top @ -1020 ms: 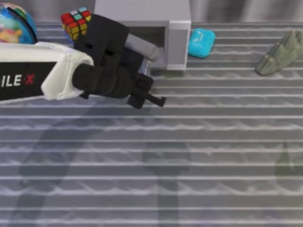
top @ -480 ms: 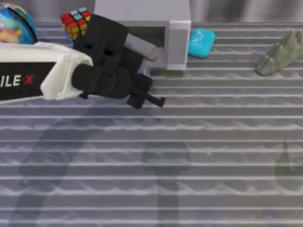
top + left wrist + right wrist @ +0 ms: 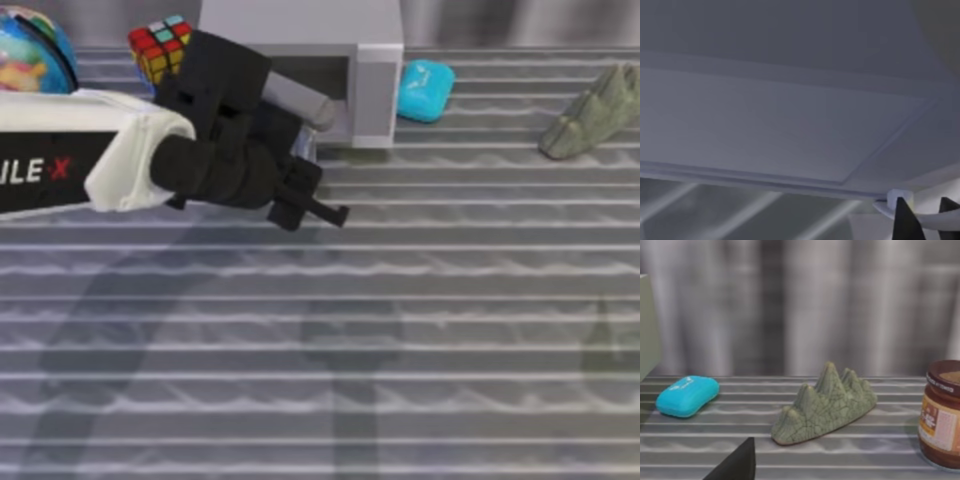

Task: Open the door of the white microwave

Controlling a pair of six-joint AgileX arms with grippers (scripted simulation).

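The white microwave (image 3: pixel 300 25) stands at the back of the table. Its door (image 3: pixel 300 98) is swung partway out, and a dark gap of the cavity shows behind it. My left gripper (image 3: pixel 318 195) reaches in at the door's free end. In the left wrist view the door's window panel (image 3: pixel 765 120) fills the picture. My left gripper (image 3: pixel 926 220) is shut on the pale handle strip (image 3: pixel 882 206), which passes between the two dark fingertips. Of my right arm only one dark fingertip (image 3: pixel 740 462) shows, with nothing beside it; that gripper is open.
A Rubik's cube (image 3: pixel 160 48) and a globe (image 3: pixel 30 45) sit left of the microwave, behind my left arm. A teal soap bar (image 3: pixel 425 88) lies right of the control panel (image 3: pixel 375 95). A green rock ornament (image 3: pixel 590 125) is far right, a brown jar (image 3: pixel 942 415) beside it.
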